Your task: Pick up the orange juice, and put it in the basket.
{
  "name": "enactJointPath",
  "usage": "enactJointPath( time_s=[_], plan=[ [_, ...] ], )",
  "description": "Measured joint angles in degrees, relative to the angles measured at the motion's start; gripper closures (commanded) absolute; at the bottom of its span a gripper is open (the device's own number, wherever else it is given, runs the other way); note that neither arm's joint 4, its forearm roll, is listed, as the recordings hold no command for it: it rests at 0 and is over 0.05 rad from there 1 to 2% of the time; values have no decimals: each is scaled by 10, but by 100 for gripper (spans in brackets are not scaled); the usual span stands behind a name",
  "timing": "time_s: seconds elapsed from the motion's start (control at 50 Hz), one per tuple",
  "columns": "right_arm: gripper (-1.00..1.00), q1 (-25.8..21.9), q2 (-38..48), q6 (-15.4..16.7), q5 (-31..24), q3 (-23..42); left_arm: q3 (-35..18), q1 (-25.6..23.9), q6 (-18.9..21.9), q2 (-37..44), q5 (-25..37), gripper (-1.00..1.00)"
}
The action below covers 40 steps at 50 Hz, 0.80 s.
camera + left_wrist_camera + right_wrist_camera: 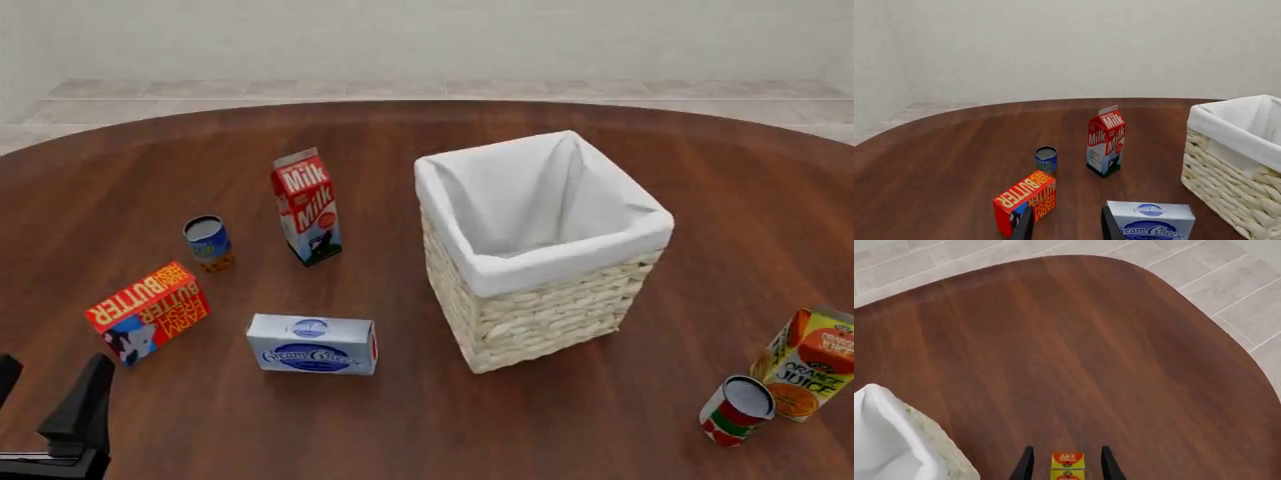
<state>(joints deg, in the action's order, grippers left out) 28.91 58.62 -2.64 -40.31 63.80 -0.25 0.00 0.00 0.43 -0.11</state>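
We read "ORANGE JUICE" on orange juice [810, 363] | upright, near right | right claw [1067, 467] spread above it | left claw [1066, 225] spread

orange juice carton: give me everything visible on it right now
The orange juice is a gable-top carton, orange and yellow with a red top, a green edge, "ORANGE JUICE" lettering and an orange-fruit picture. It stands roughly upright on the table at the near right, partly cut off by the front view's edge, right of the basket and apart from it. A small red-and-white can stands just beside it; contact is unclear. In the right wrist view its top shows between the right gripper fingers, which are open and not visibly touching it.
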Motion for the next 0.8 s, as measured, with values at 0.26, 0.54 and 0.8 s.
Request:
enactJointPath(
  time_s=[0.26, 0.54, 0.8],
  plan=[
    [-100, 11, 7, -78, -20, 0, 0, 0, 0, 0, 0, -100],
    [-100, 12, 19, -39, -21, -13, 0, 0, 0, 0, 0, -100],
    [-100, 22, 24, -16, -3, -56, 0, 0, 0, 0, 0, -100]
  ],
)
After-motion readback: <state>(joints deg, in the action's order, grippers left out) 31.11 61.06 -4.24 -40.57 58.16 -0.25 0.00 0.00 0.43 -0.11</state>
